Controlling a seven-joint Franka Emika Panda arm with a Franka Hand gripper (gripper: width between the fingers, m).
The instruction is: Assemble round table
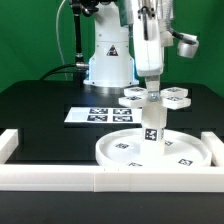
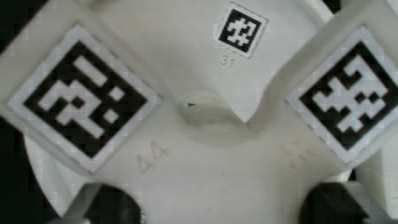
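1. In the exterior view, the large round disc (image 1: pixel 152 152) is lying flat on the black table (image 1: pixel 40 105), and its near rim is sitting just beside the front wall of the white frame (image 1: pixel 100 178).
2. The short post (image 1: pixel 152 124) is standing upright near the middle of the disc, and the cross-shaped foot (image 1: pixel 157 97) is sitting on top of the post, with its arms spreading over the disc.
3. The gripper (image 1: pixel 151 84) is hanging straight down over the centre of the foot. Its fingers are closed on the foot.
4. The marker board (image 1: pixel 100 114) is lying on the table behind the disc, toward the exterior view's left, apart from it. The table on that side is giving open room.
5. In the wrist view, the foot (image 2: pixel 199 110) is filling almost the whole picture, with two tags on its arms and a small bump at the centre. The dark fingertips (image 2: pixel 111 203) are showing at the edge, standing apart.
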